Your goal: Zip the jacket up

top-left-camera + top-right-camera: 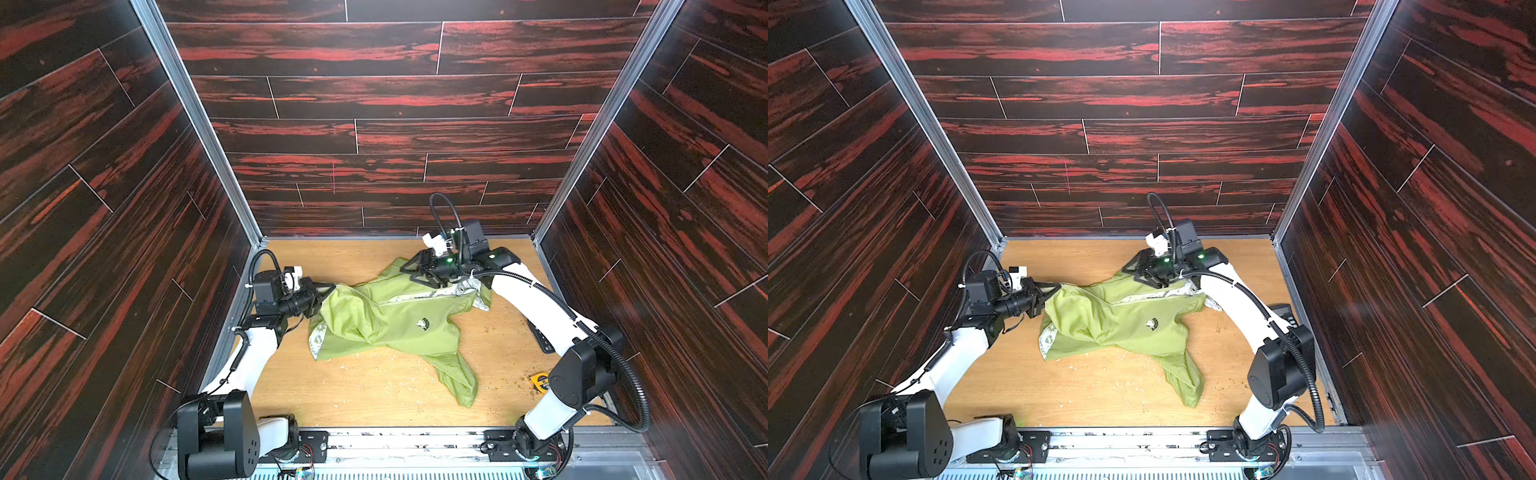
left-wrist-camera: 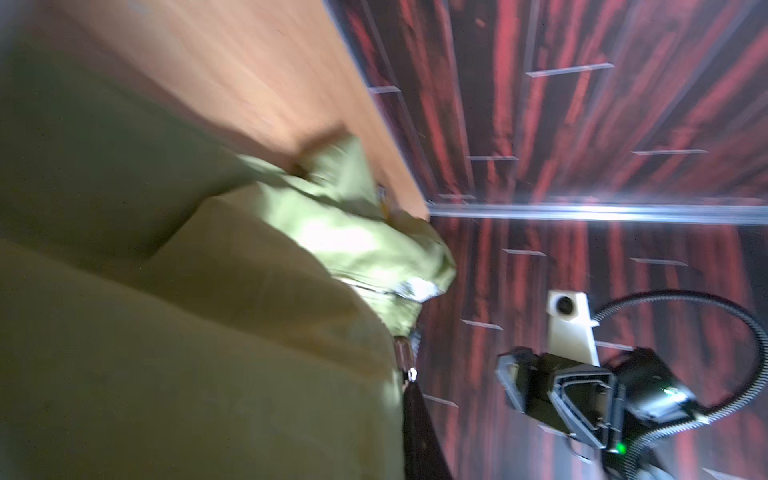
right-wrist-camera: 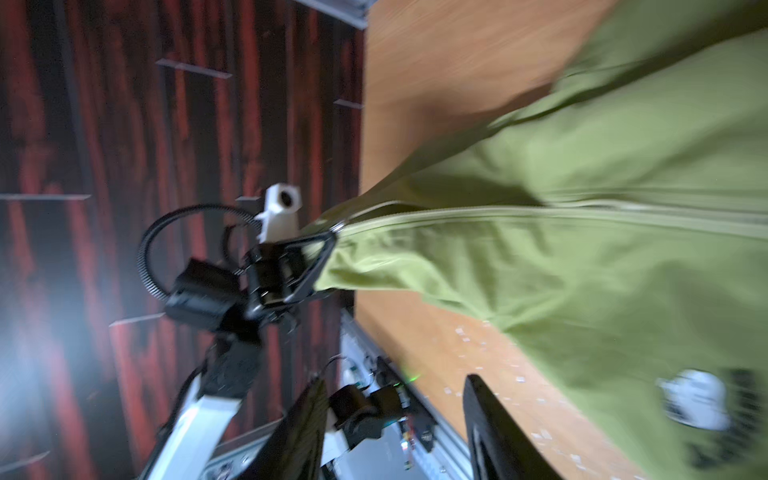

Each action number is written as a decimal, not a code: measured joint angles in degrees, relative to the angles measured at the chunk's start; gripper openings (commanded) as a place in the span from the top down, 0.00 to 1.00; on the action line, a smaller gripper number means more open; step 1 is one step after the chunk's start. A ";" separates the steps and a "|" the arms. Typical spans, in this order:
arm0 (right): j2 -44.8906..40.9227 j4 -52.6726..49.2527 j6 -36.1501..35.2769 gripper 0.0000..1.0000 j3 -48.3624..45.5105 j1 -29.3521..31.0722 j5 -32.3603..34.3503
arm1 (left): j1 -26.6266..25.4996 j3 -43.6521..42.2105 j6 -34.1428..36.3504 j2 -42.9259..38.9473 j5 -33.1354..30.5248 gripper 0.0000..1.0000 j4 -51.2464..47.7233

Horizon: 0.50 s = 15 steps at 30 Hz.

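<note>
**Left gripper pinched on the jacket, right gripper spread**

Has the left jaws pressed together on an end corner of the lime-green cloth, right where the zipper runs out, as the right wrist view shows. Holds that corner up off the table, with the fabric drawn taut from the pinch. Lies rumpled on the wood from there across to the right gripper. Bares a strip of white patterned lining along the front edge, just beside the right gripper. Carries a small white chest logo between the two grippers, nearer the right one. Trails one sleeve away from both, toward the arm bases. Hangs the right jaws apart over the jacket's far edge, with nothing caught between them in the left wrist view.
</note>
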 measured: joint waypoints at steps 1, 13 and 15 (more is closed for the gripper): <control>0.02 1.36 0.92 0.41 0.00 0.90 -0.83 | 0.00 0.26 -0.96 0.22 1.22 1.00 0.96; 10.08 12.79 8.26 0.38 6.10 6.36 -5.40 | -2.45 1.38 -6.27 0.33 8.85 1.00 4.98; 11.69 13.27 8.72 0.37 7.23 6.43 -5.42 | -3.23 1.38 -6.36 0.33 9.20 1.00 5.05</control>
